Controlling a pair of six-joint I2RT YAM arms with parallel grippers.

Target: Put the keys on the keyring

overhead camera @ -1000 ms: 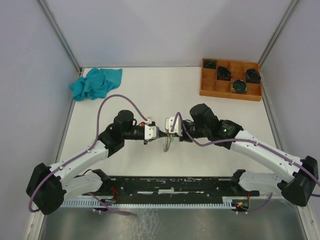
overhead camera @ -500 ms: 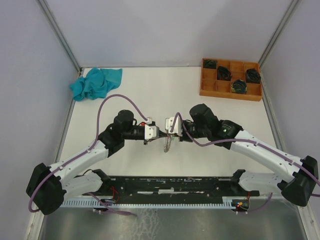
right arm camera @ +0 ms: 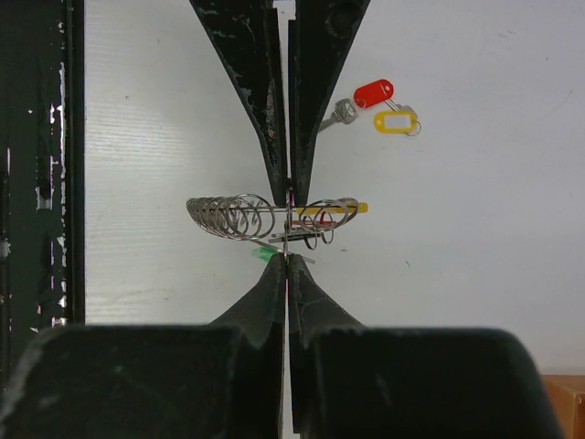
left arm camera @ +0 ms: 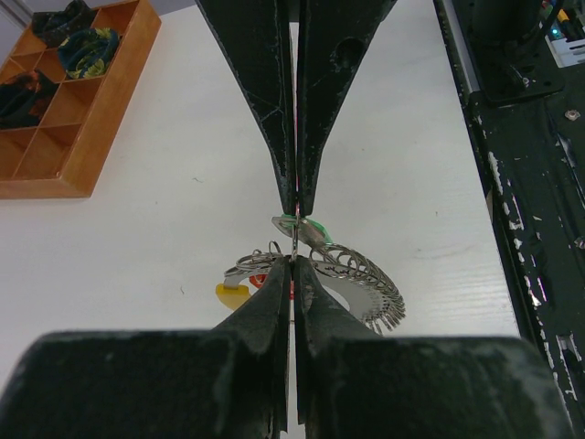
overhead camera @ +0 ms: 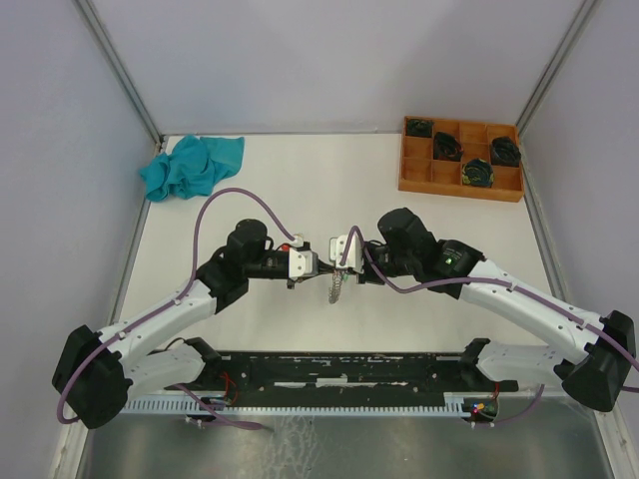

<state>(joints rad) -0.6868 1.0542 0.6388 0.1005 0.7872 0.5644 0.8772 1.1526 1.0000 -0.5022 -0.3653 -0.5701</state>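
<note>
No visible change from a second ago: the keyring [right arm camera: 236, 217] stays pinned between the two arms above the middle of the table [overhead camera: 300, 180].
The left gripper [left arm camera: 292, 265] is clamped tight on the keyring's silvery coils. The right gripper [right arm camera: 287, 260] faces it tip to tip, likewise closed, and pinches the green-tagged key [left arm camera: 313, 229] against the ring. The ring's long yellow tag [right arm camera: 338, 208] juts out sideways. The red-tagged key [right arm camera: 370, 94] and the pale yellow tag [right arm camera: 395, 121] lie touching on the table, apart from the ring.
</note>
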